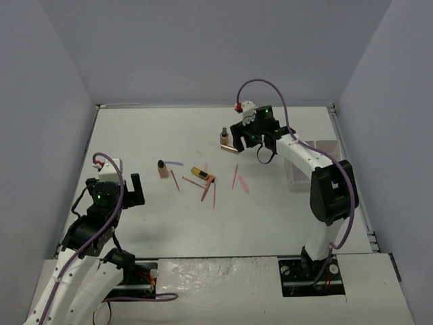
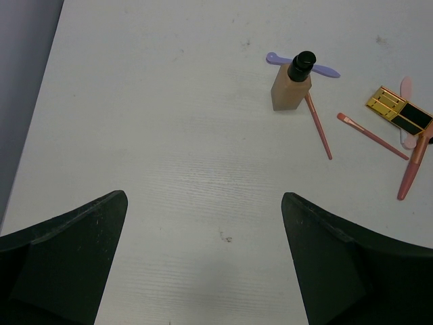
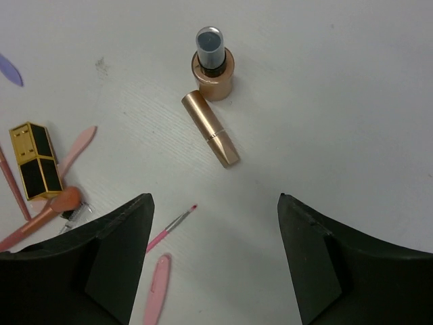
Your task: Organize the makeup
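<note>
The makeup lies scattered mid-table. A tan bottle (image 1: 162, 169) with a dark cap stands upright by a lilac stick (image 1: 174, 163); both show in the left wrist view, the bottle (image 2: 292, 84) and the stick (image 2: 325, 70). A gold-black lipstick tube (image 1: 199, 175) lies among several pink sticks (image 1: 207, 191). A second bottle (image 3: 213, 68) stands beside a lying gold tube (image 3: 210, 128). My right gripper (image 3: 213, 223) is open and empty, just short of that tube. My left gripper (image 2: 203, 223) is open and empty over bare table, well short of the first bottle.
A white compartment tray (image 1: 323, 142) stands at the right, partly hidden behind my right arm. A pink brush (image 3: 169, 230) and a pink stick (image 3: 155, 291) lie by my right gripper's left finger. Grey walls enclose the table on three sides.
</note>
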